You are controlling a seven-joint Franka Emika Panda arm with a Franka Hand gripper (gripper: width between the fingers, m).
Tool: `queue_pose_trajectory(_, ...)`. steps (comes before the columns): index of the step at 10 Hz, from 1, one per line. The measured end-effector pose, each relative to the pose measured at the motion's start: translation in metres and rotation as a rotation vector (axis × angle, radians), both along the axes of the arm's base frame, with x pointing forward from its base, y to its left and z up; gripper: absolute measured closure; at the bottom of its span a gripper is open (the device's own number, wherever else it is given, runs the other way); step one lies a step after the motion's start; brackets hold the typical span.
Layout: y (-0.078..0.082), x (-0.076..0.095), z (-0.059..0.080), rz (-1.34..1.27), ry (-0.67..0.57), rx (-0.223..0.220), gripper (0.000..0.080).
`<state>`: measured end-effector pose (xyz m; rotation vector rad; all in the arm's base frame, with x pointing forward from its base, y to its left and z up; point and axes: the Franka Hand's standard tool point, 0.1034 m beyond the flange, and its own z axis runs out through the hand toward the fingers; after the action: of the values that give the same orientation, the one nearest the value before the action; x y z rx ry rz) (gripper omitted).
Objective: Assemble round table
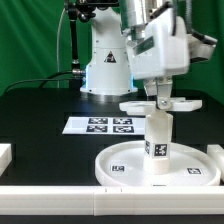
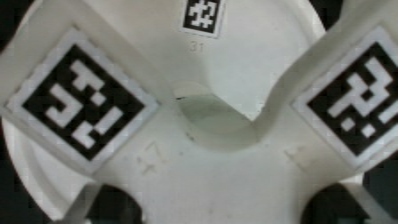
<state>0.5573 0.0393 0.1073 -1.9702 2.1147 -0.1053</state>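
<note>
The arm is down over the work, and the gripper (image 1: 160,95) hangs right at the cross base (image 1: 136,106), which sits level on top of the leg (image 1: 157,132). The leg stands upright in the middle of the round disc (image 1: 108,166), a black-and-white tag (image 1: 157,150) facing the camera. The disc lies flat on the black desk (image 1: 40,115), close to the near edge and toward the exterior view's right corner, just behind the white border rail (image 1: 90,197) that runs along that edge. Behind the disc, nearer the middle of the desk, lies the marker board (image 1: 104,125), well clear of the stack. At the wrist, the cross base (image 2: 214,135) fills the picture: two arms fan out from the hub, each with a big square tag (image 2: 80,95). The fingers (image 2: 98,205) stand apart at either side of the white plastic, with the gripper (image 2: 222,205) straddling the piece. Whether the pads actually press on it cannot be told, since the contact is cut off at the picture's edge.
</note>
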Motion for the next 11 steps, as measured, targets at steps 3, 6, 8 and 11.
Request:
queue_pose_trajectory(3,-0.001,0.0,0.0,-0.338,0.035,0.093,0.0357)
queue_pose_trajectory(6,-0.003,0.001,0.001,-0.532,0.081,0.163,0.0357)
queue_pose_trajectory(8,-0.002,0.001,0.0,-0.554,0.083,0.171,0.0357)
queue_pose_trajectory(11,-0.003,0.002,0.014,-0.419,0.063,0.167,0.0162)
